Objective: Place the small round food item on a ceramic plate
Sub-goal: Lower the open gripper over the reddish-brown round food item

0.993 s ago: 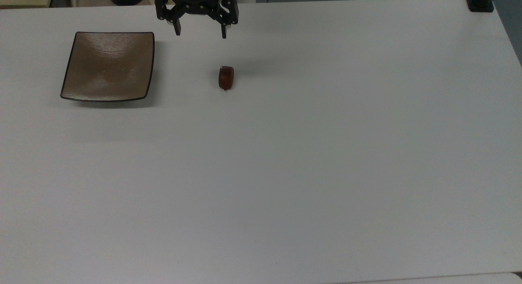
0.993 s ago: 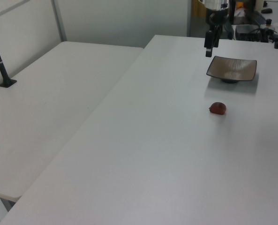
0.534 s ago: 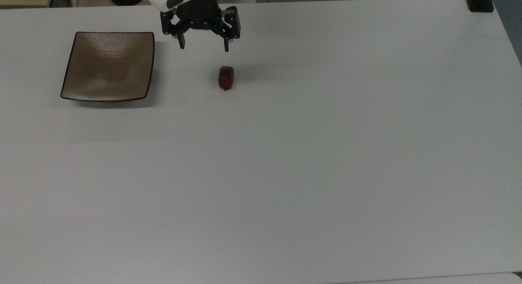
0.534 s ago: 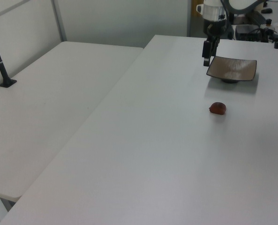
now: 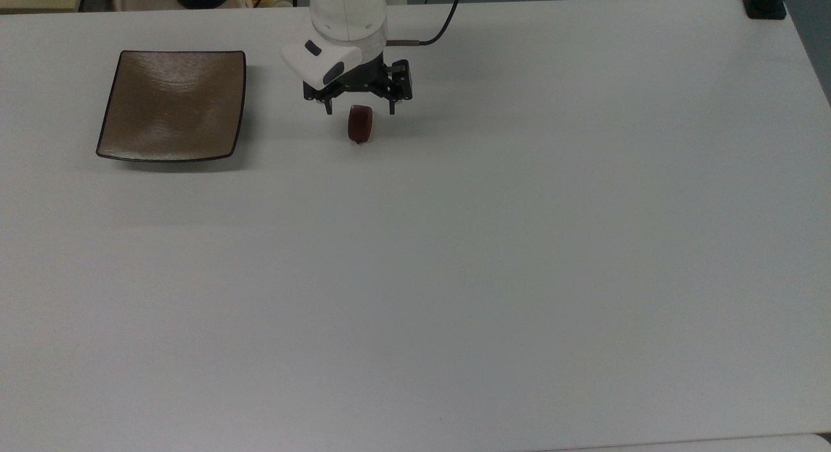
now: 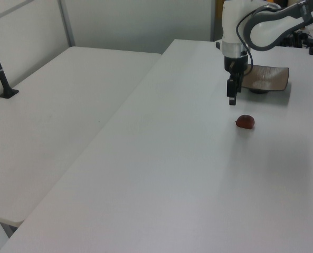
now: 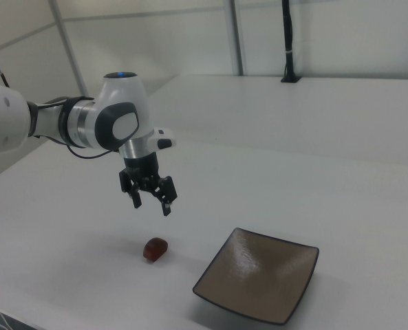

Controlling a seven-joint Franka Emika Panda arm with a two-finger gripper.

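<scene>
Chestnut [image 5: 360, 124] on table [image 5: 454, 244], long axis near-far in top view, tip toward near edge. Claw [image 7: 152, 200] spread apart above it; right view shows air gap. Square brown plate [image 5: 172, 106] well left in top view.

White arm bent downward, gripper [image 7: 151, 204] hanging above table, fingers [image 7: 166, 207] spread (nothing held).

A wide white table [image 5: 454, 276] fills the scene, and a second white table [image 6: 56, 116] adjoins it (the left view's left). A black post [image 7: 287, 41] stands upright at its far edge.
</scene>
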